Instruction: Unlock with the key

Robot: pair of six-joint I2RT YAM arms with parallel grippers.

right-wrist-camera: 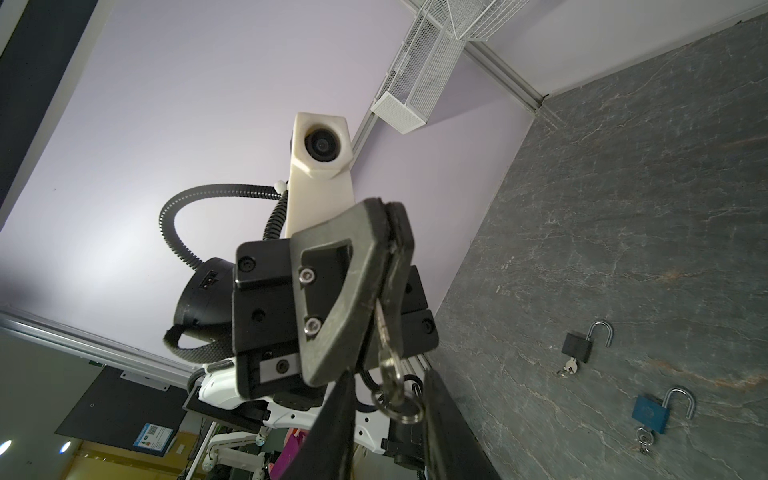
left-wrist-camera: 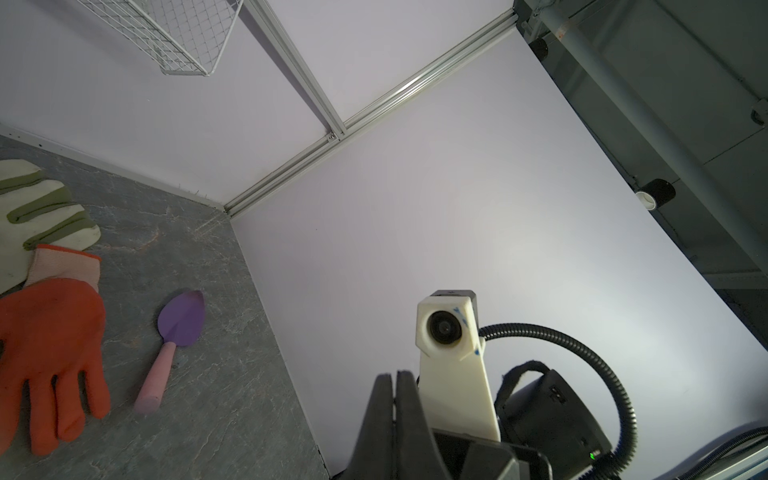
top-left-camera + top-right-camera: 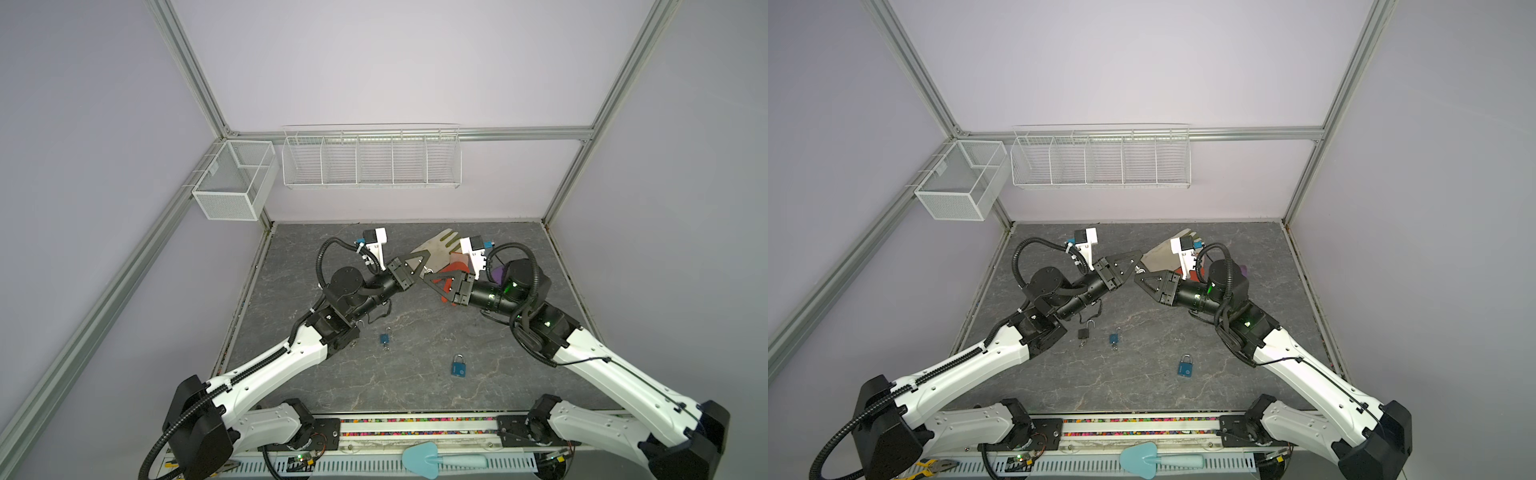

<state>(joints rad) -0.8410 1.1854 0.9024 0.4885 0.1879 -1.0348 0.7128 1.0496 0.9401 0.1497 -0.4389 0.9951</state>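
Closest to me, on the front rail, lie a teal trowel (image 3: 440, 459) and yellow-handled pliers (image 3: 934, 466). Beyond them is the grey stone-look tabletop (image 3: 415, 395). A larger blue padlock (image 3: 458, 366) lies flat on it, right of centre, and its shackle looks seated. A little further back and to the left sit a smaller blue padlock (image 1: 650, 413) and a black padlock (image 1: 577, 347). Both have their shackles swung open and keys at the base of the body.

Further in, above the middle of the table, the two arms meet tip to tip. The left gripper (image 1: 388, 226) has its fingers pressed tight on the blade end of a silver key (image 1: 388, 357). The key sticks out from them with a key ring (image 1: 397, 409) through its head, up in the air and well apart from every padlock. The right gripper (image 3: 427, 279) has its fingers (image 1: 336, 419) spread to either side of the key's head and ring. I can't tell whether they touch it.

Behind the grippers an orange glove (image 2: 50, 353) lies with its cuff overlapping a white-and-green glove (image 2: 37, 208). A purple trowel (image 2: 178, 328) with a pink handle is just beside it. Farthest off, a white wire rack (image 3: 371, 160) hangs on the back wall and a mesh basket (image 3: 232, 183) on the left rail.
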